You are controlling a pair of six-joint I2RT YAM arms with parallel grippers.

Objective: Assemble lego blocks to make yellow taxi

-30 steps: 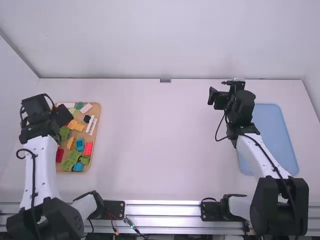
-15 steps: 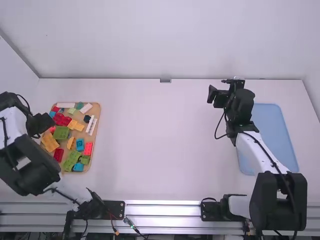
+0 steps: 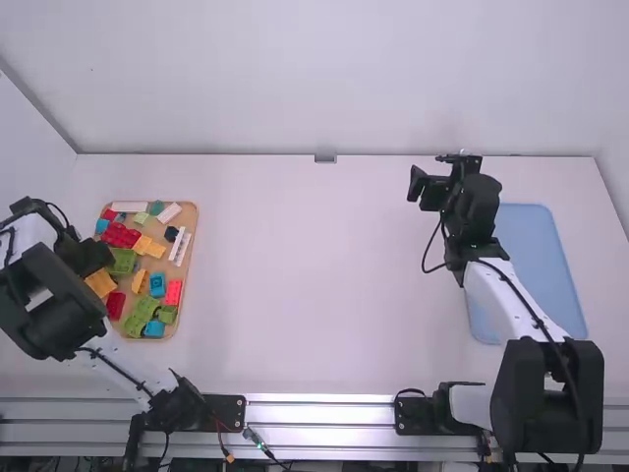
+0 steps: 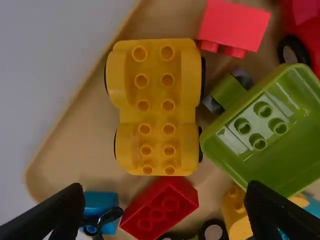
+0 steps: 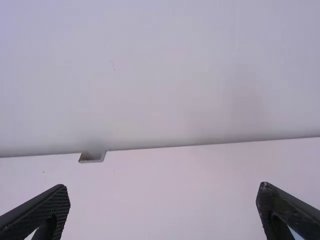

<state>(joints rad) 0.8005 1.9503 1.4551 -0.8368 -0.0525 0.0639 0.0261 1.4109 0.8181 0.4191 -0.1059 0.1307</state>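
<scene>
A robotics lab was suggested by two robot arms (image 3: 545, 393), metal rails (image 3: 319, 415) and a white worktop (image 3: 324, 285) enclosed by plain walls (image 3: 324, 79).

Left arm (image 3: 44, 295) runs off high view's left edge, left gripper (image 3: 95, 258) hides part of wooden tray (image 3: 194, 216) and some of yellow wheeled base (image 3: 101, 284); right arm (image 3: 488, 295) covers blue tray's (image 3: 550, 265) left side. In left wrist view, green box (image 4: 240, 170) and red wheeled piece (image 4: 306, 30) are cut off by the edge, orange piece (image 4: 237, 220) partly behind a finger, dark thing on blue block (image 4: 107, 200) unclear.
</scene>
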